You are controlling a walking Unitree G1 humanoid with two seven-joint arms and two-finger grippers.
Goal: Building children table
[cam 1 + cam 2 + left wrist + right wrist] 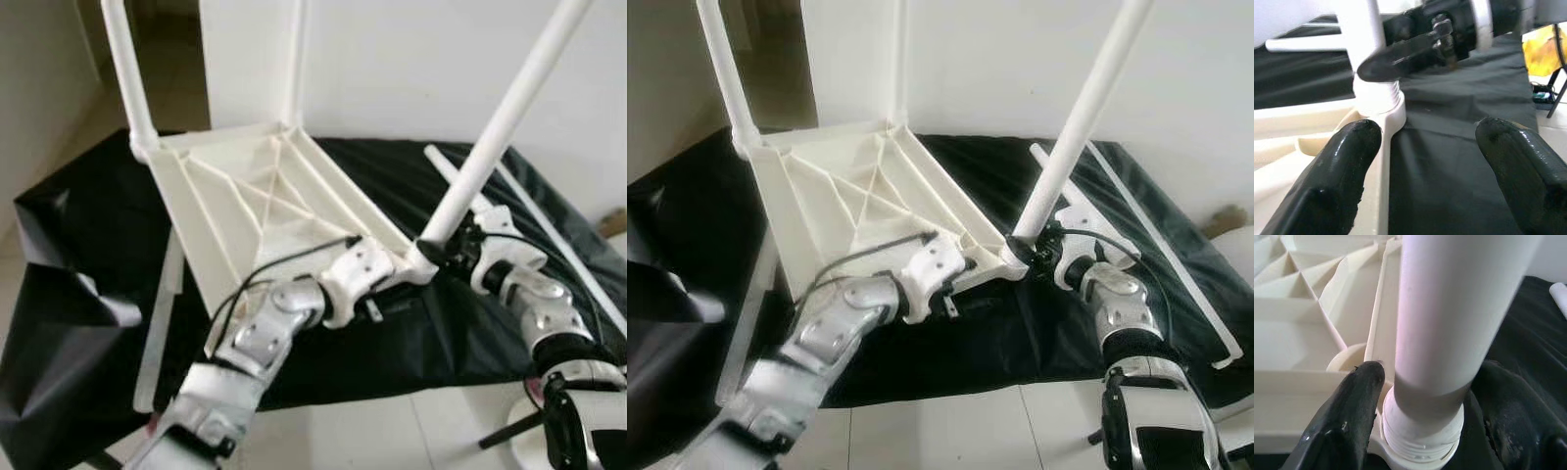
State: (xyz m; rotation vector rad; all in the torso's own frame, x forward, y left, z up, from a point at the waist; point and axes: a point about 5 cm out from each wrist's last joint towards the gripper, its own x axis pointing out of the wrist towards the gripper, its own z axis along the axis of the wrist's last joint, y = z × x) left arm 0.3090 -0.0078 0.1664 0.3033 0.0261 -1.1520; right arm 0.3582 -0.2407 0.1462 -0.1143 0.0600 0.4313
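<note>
White ribbed plastic tabletop [257, 211] at frame centre — my right gripper [1425, 396] pinches a smooth round leg [500, 122]; my left gripper [1425, 161] is spread at the rim.

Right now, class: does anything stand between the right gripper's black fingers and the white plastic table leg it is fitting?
Nothing visible does. The right gripper has its fingers on either side of the white plastic table leg, right above the threaded socket.

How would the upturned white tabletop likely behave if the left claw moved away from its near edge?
The tabletop lies flat on the table with its ribbed underside up, so it would probably stay put. The ribs suggest it is stiff and light. The right claw around the corner leg might steady it.
</note>
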